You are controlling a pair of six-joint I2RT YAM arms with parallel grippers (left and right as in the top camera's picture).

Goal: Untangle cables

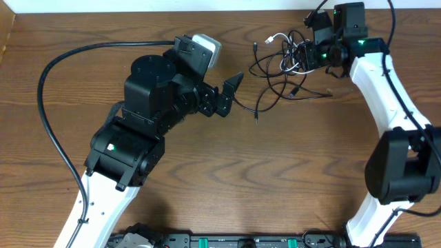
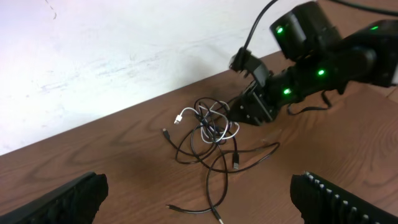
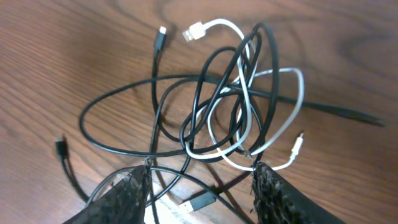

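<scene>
Since the cables (image 1: 284, 58) lie in one knotted heap on the wooden table (image 1: 275, 172), I judge that I am at the opening step: choosing a strand to draw out. The heap sits just ahead of my right pincer (image 3: 200, 186), whose jaws stand apart and straddle its near loops, gripping nothing that I can see. My left pincer (image 1: 232, 93) is spread wide and empty, the heap some way ahead of it. The black cables (image 3: 124, 93) make the wide loops. The white cable (image 3: 292, 93) threads through their crossing, and its white plug (image 3: 194, 31) lies free at the far edge. Next, I think, one pincer must pin the knot while the other draws a free end out slowly, lest the loops tighten.
</scene>
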